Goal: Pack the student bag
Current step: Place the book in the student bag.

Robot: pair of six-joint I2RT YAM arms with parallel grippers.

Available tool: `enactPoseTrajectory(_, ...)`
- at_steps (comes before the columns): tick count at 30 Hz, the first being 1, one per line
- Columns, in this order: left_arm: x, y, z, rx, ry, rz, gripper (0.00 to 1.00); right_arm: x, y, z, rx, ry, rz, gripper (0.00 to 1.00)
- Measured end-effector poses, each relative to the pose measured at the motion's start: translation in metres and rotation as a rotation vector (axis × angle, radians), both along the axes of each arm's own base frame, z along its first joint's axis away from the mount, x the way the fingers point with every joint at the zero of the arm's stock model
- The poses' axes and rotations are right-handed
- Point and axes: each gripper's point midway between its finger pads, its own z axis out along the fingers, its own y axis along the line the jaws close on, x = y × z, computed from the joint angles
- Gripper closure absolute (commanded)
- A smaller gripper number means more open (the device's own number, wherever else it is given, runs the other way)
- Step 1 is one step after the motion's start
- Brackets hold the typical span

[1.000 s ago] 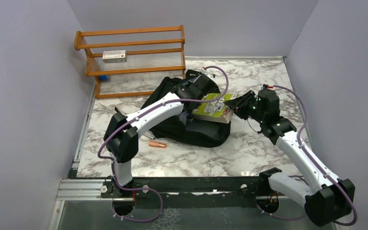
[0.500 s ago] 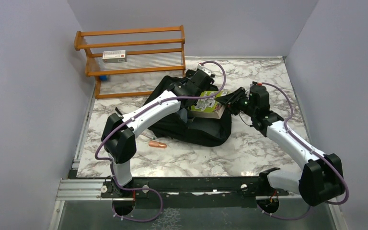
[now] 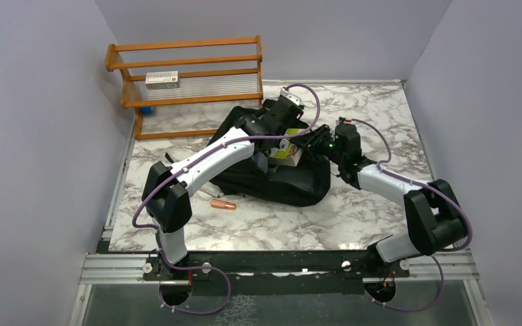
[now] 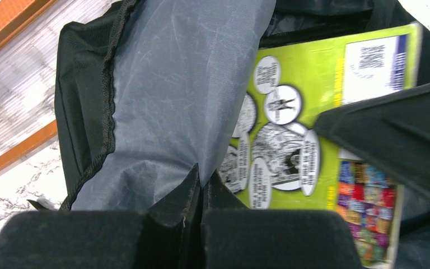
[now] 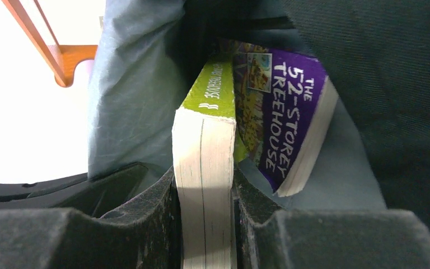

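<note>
Marbled tabletop point(image 3: 380, 109) carries the student bag point(image 3: 279, 187) at its middle, just in front of the wooden rack point(image 3: 183, 68). Your left gripper point(image 4: 201, 182) is pinched on the grey lining point(image 4: 185, 84), holding the mouth wide. Your right gripper point(image 5: 204, 193) clamps the green book point(image 5: 204, 145), spine first, partly inside beside a purple book point(image 5: 291, 112). You're mid-insertion, I'd judge: push deeper, then release.

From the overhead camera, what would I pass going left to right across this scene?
small white box on the wooden rack → copper-coloured object → student bag → right arm's black elbow
</note>
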Motion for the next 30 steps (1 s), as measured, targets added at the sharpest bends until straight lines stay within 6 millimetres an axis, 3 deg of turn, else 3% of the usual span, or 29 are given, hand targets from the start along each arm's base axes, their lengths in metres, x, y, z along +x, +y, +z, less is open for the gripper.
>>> enactPoseTrajectory(8,0.000,0.000,0.002,-0.013,-0.002,0.006,1.00,0.009,0.040,-0.025,0.016,-0.034,0.028,0.99)
enactPoseTrajectory(11,0.000,-0.001,0.004,-0.018,-0.004,0.009,1.00,0.022,0.054,-0.026,0.026,-0.069,0.027,0.99)
enactPoseTrajectory(22,0.000,-0.006,0.005,-0.042,-0.005,-0.004,1.00,0.049,0.081,-0.040,0.000,-0.145,0.061,0.99)
enactPoseTrajectory(30,0.003,-0.016,0.003,-0.085,-0.009,-0.026,1.00,0.063,0.086,-0.043,-0.118,-0.186,0.088,0.75)
